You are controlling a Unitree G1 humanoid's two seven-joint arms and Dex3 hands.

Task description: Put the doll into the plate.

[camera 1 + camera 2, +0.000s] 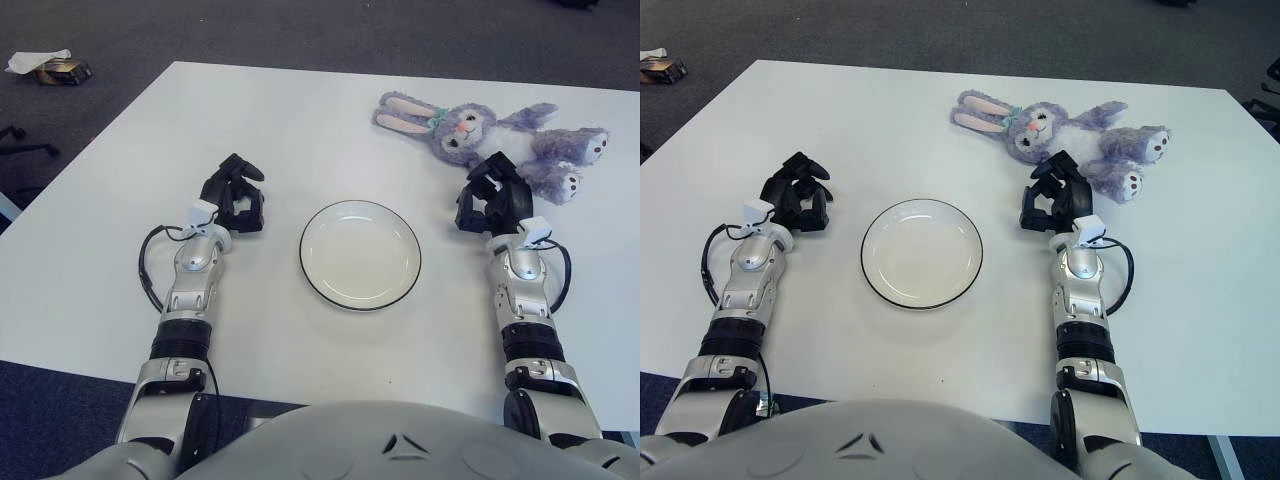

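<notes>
A purple plush rabbit doll lies on its back at the far right of the white table, ears pointing left and feet right. A white plate with a dark rim sits empty at the table's middle. My right hand hovers just in front of the doll's belly, right of the plate, fingers curled and holding nothing. To the left of the plate is my left hand, fingers curled too and empty.
The table's edges run close on the left and at the front. On the dark carpet beyond the far left corner lies a small box with paper. A black chair base shows at the left border.
</notes>
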